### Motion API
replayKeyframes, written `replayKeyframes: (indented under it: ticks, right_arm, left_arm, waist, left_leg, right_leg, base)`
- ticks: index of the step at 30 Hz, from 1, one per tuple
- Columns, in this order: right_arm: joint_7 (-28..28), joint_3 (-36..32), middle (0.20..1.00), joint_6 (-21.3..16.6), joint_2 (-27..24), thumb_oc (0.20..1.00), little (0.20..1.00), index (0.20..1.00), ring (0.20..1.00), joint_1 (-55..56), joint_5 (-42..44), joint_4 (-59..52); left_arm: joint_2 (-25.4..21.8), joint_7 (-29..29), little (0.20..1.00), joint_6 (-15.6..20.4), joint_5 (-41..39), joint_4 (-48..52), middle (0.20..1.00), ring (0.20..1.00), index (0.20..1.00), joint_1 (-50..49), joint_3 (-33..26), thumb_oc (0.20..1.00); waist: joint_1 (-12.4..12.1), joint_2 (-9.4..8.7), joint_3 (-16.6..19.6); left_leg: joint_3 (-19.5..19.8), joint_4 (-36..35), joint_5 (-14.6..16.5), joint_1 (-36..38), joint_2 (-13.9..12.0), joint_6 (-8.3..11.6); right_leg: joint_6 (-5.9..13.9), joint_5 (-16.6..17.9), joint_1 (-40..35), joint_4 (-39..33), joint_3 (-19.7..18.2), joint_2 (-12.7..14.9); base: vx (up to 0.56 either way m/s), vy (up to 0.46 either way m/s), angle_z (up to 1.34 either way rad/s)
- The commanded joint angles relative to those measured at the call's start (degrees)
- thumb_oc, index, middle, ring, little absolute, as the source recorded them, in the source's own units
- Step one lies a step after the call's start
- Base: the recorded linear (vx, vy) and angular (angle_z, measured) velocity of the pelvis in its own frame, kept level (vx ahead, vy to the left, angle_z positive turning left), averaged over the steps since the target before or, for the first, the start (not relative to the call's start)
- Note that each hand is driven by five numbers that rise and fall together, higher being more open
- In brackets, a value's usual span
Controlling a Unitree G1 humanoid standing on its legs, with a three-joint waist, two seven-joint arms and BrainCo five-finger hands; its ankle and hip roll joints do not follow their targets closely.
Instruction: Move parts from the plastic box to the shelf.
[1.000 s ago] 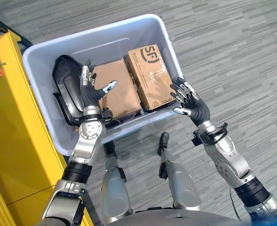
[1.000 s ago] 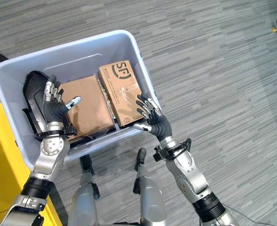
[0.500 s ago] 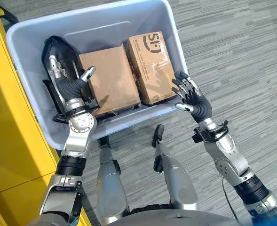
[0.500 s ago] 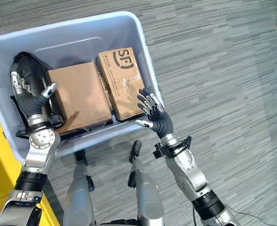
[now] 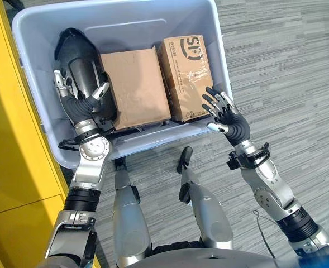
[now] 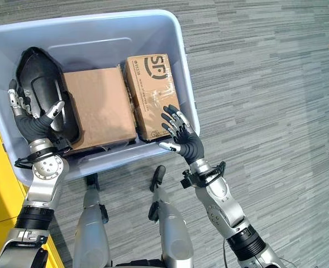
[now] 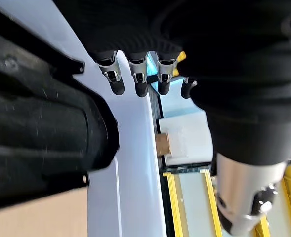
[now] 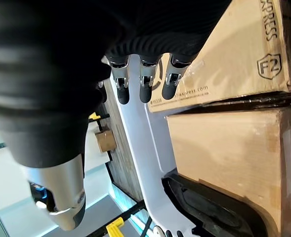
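Box: a pale grey-blue plastic box (image 5: pixel 38 120) is seen on grey carpet beside a yellow shelf (image 5: pixel 10 167).
Parts: a black moulded plastic part (image 5: pixel 80 70), a plain brown carton (image 5: pixel 135 86) and a printed brown carton (image 5: pixel 187 72) are held inside it.
Left hand (image 5: pixel 75 100): fingers are spread beside the black part.
Right hand (image 5: pixel 225 117): fingers are spread at the printed carton's near end.

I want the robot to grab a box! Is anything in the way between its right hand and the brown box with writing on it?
Nothing visible is. The right hand is open above the near right corner of the pale blue plastic bin, right over the near end of the printed brown cardboard box. The plain cardboard box lies beside it.
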State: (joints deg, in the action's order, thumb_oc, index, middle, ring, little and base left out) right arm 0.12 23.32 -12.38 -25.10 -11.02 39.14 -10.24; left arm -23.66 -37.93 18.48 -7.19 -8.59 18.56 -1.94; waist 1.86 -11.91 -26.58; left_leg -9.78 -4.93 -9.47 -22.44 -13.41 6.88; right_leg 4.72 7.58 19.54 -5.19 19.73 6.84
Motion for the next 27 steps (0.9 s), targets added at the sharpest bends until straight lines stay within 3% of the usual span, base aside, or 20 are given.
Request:
replayKeyframes:
  ticks: [1, 14, 27]
  right_arm:
    - [0.91, -1.68, 1.0, -3.4, 1.46, 1.0, 1.0, 1.0, 1.0, 0.22, 0.83, -4.85]
    - [1.42, -1.69, 1.0, -3.02, 1.19, 1.0, 1.0, 1.0, 1.0, 0.58, 0.9, -4.82]
    - [1.7, -1.53, 1.0, -2.95, 0.66, 1.0, 1.0, 1.0, 1.0, 0.62, 1.43, -5.12]
  left_arm:
    - [-4.49, -1.14, 1.0, 3.69, 3.35, 2.67, 1.0, 1.0, 1.0, -0.5, -4.04, 1.0]
    - [-4.48, -0.44, 1.0, 3.95, 3.51, 4.48, 1.0, 1.0, 1.0, -3.37, -5.22, 1.0]
    - [-5.15, -0.03, 1.0, 3.37, 2.38, 0.87, 1.0, 1.0, 1.0, -3.53, -4.32, 1.0]
  waist:
    - [-1.31, -2.35, 0.33]
    - [-2.74, -2.19, 0.78]
    - [-3.13, -3.38, -0.18]
  left_leg:
    - [-0.87, 0.02, 3.88, 3.92, -3.01, 2.34]
    - [0.29, -0.06, 3.97, 3.42, -2.39, 2.16]
    - [1.0, -0.07, 3.75, 2.18, -2.34, 2.04]
  right_leg:
    - [5.52, 1.39, -0.12, 0.85, 0.38, 4.43]
    - [5.87, 1.47, -1.38, 0.38, 1.72, 4.94]
    - [5.99, 1.41, -1.09, 0.32, 2.1, 4.69]
  base:
    - [-0.01, 0.019, 0.04]
    - [0.0, 0.012, 0.05]
    - [0.0, 0.007, 0.03]
